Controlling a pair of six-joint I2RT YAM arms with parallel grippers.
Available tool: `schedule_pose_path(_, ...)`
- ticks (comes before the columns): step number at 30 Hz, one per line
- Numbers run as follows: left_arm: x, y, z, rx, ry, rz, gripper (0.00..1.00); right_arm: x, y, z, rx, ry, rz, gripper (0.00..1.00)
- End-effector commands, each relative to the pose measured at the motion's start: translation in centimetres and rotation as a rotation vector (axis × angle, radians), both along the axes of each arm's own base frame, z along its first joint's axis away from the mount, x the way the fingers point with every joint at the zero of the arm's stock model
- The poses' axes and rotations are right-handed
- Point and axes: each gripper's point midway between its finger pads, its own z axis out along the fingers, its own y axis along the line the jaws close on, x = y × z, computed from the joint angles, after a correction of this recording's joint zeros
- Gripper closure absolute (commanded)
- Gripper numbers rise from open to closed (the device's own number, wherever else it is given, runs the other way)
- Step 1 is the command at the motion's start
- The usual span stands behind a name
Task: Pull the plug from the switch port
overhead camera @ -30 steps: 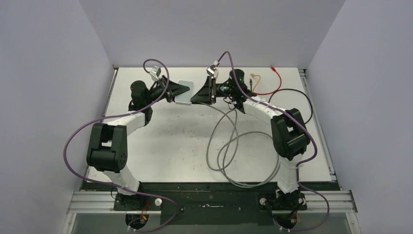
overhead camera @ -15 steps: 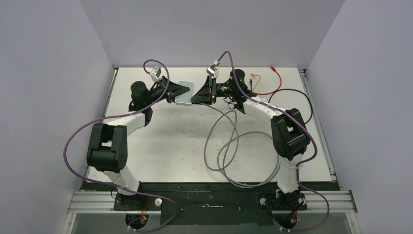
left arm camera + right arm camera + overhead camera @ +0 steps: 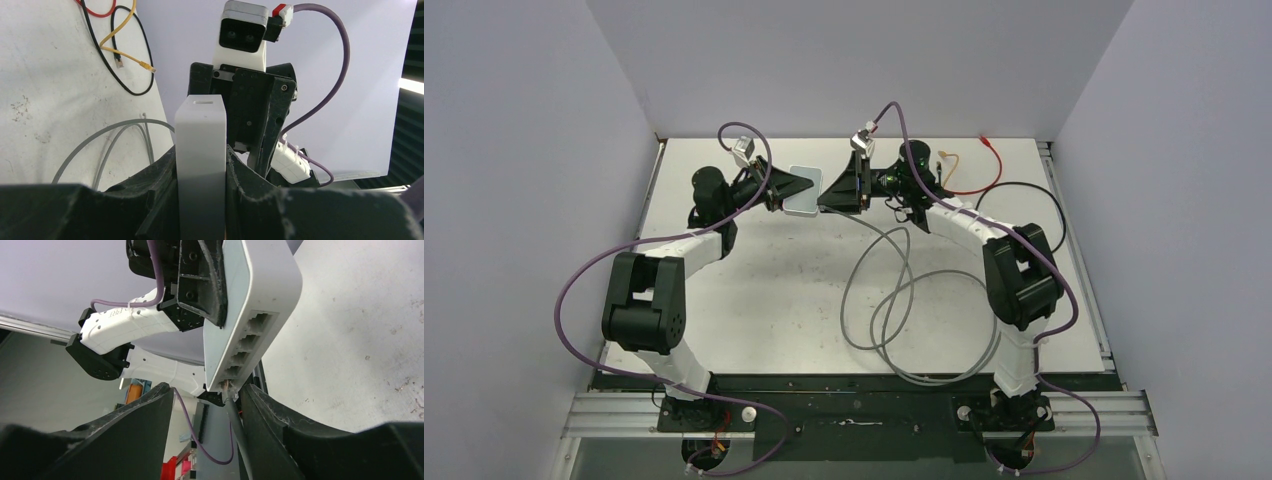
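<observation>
The left gripper is clamping the flat light-grey switch box; the right gripper is straddling its grey-cabled plug, jaws apart.

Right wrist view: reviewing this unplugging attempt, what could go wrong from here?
The right gripper stands open around the grey cable, so the plug at the end socket of the switch may stay in. Closing there could grab cable, not plug. A pull could slide the switch from the left gripper.
</observation>
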Motion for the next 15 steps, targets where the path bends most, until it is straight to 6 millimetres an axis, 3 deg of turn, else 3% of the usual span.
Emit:
schedule_pose_path(1, 0.6, 0.6, 1.0, -0.001, -0.065, 0.029, 1.0, -1.1, -1.5, 5.3, 0.081, -0.167, 0.003, 0.5)
schedule_pose_path(6, 0.8, 0.5, 1.1, -0.001, -0.067, 0.026, 1.0, -1.0, -1.4, 5.1, 0.081, -0.156, 0.007, 0.55)
schedule_pose_path(15, 0.8, 0.5, 1.3, -0.008, -0.07, 0.022, 1.0, -1.3, -0.7, 3.5, 0.068, -0.111, 0.028, 0.49)
